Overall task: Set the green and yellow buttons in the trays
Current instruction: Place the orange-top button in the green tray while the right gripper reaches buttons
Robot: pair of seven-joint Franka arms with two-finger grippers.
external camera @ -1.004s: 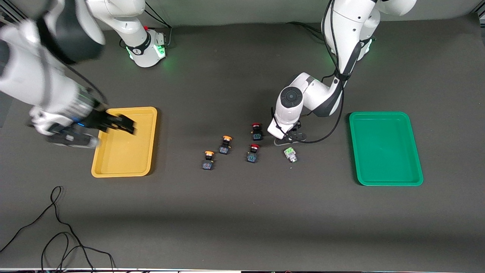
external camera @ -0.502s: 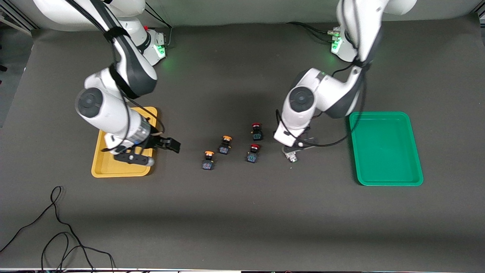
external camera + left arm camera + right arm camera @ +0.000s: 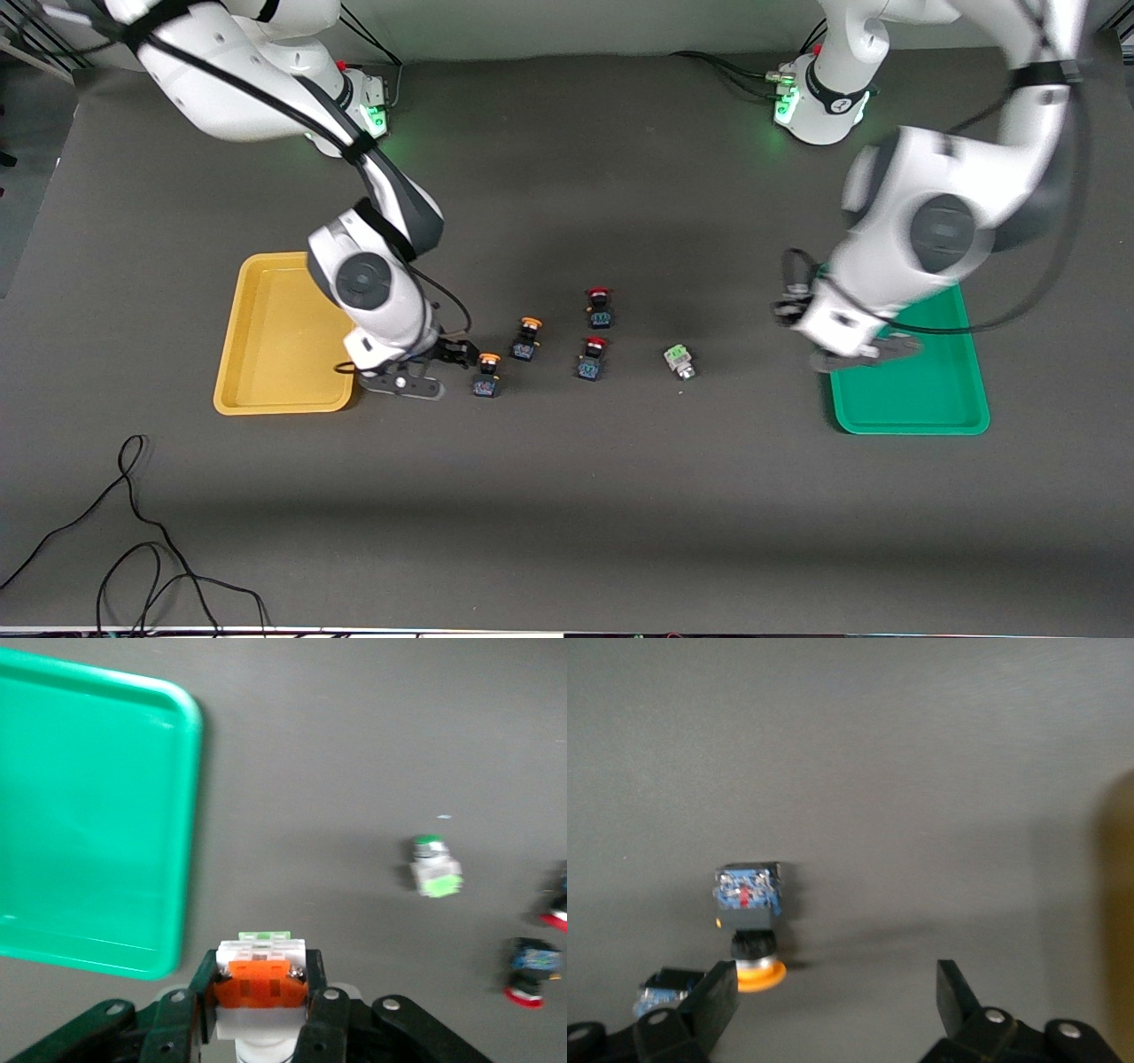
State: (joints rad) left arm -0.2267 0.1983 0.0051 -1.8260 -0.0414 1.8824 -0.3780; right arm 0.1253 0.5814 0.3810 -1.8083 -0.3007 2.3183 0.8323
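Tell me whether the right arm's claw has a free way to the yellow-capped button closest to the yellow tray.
Probably yes. The right claw is open, low beside that yellow-capped button, with only bare table between them. The second yellow-capped button stands apart, so it shouldn't interfere.

The yellow-capped button (image 3: 486, 375) nearest the front camera has the right gripper (image 3: 447, 354) just beside it, toward the mustard tray (image 3: 266, 354). A second yellow-capped button (image 3: 526, 338) and two red-capped switches (image 3: 592, 357) crowd its other flank. The light-green button (image 3: 679, 360) stands apart, bare table around it
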